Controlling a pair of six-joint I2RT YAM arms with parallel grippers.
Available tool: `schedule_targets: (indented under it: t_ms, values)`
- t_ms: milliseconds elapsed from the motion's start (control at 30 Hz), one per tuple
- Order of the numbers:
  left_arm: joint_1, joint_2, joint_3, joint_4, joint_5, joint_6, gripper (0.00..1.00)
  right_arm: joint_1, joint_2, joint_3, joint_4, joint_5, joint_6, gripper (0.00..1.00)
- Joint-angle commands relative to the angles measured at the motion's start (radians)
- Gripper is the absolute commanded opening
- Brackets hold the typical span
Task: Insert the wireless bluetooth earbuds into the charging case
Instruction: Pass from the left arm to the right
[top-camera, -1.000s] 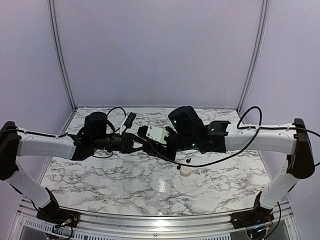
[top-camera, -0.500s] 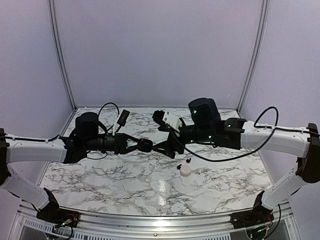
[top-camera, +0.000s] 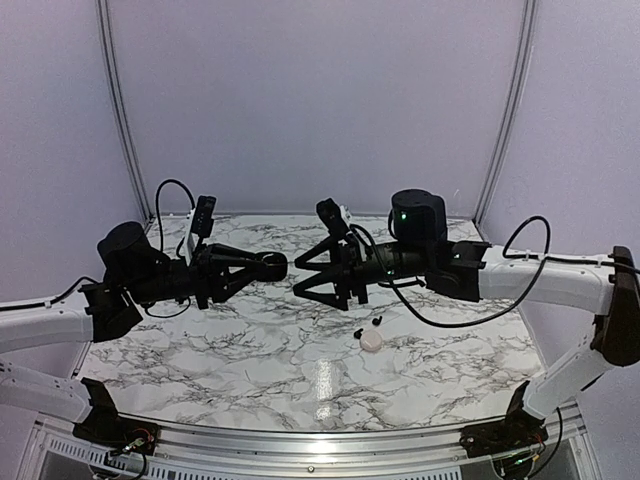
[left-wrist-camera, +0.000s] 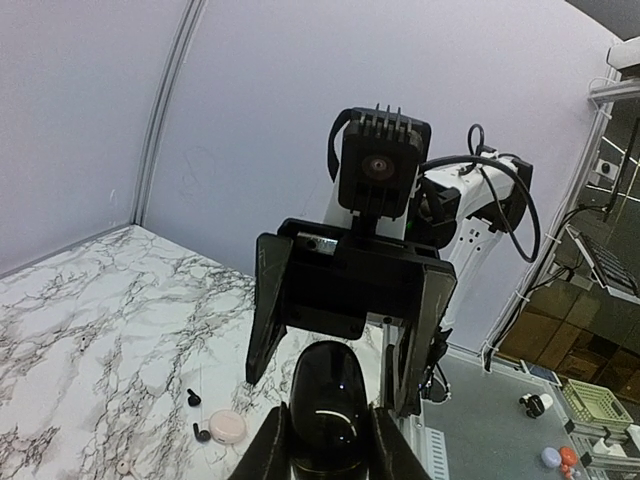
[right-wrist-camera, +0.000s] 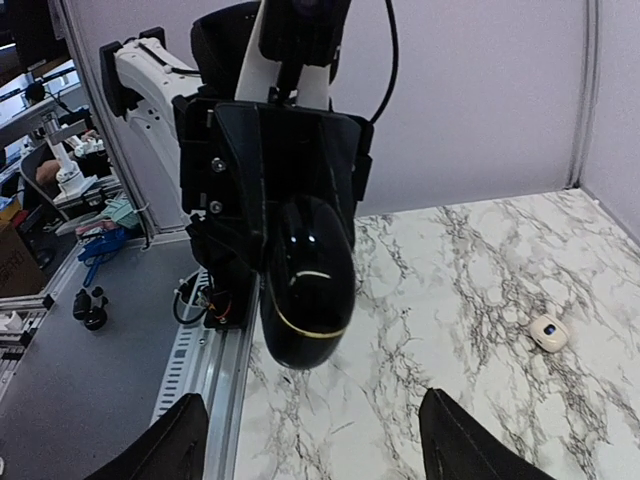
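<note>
Well, both arms are stretched level over the marble-patterned bench (top-camera: 200, 350) and meet nose to nose above its middle. The left claw (left-wrist-camera: 325, 420) is pinched tight on the case (right-wrist-camera: 308, 290), a smooth, glossy black pebble with a thin pale seam curving round it. Its two dark fingers press the case's sides, and the rounded end pokes out toward the other arm. The case is up in the air, well clear of the bench.

The right claw (top-camera: 302, 278) faces it with its flat, matte black fingers spread wide, holding nothing. From the left wrist view those fingers stand to either side of the case. I cannot tell whether they reach around it or stop just short.

Down on the bench, below the right arm, lie two earbuds, tiny black beans, one (top-camera: 377, 321) a little farther back than the other (top-camera: 358, 333). Just beside them sits a flat, round white disc (top-camera: 371, 341). In the right wrist view a small white pebble (right-wrist-camera: 548, 332) with a dark spot rests on the marble, well apart from the claws.
</note>
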Motion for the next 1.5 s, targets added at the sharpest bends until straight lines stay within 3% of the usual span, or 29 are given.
schedule_targets:
  t_ms: [0,133,367,1100,1167,1267,1467]
  values:
    - [-0.031,-0.017,-0.018,0.082,-0.030,0.038,0.04,0.036,0.042,0.056,0.110,-0.073,0.073,0.72]
    - [-0.048,-0.015,-0.021,0.094,-0.042,0.043,0.04,0.058,0.073,0.089,0.123,-0.074,0.079,0.65]
    - [-0.055,-0.021,-0.026,0.116,-0.070,0.043,0.03,0.064,0.074,0.099,0.133,-0.060,0.082,0.45]
    - [-0.063,-0.011,-0.058,0.133,-0.069,0.041,0.04,0.064,0.075,0.104,0.149,-0.090,0.090,0.17]
    - [-0.063,-0.014,-0.062,0.133,-0.069,0.038,0.04,0.063,0.073,0.104,0.145,-0.090,0.086,0.19]
    - [-0.063,-0.017,-0.063,0.133,-0.065,0.031,0.04,0.064,0.072,0.105,0.141,-0.090,0.081,0.34]
    - [-0.063,-0.019,-0.066,0.135,-0.056,0.026,0.04,0.064,0.076,0.115,0.137,-0.087,0.079,0.35]
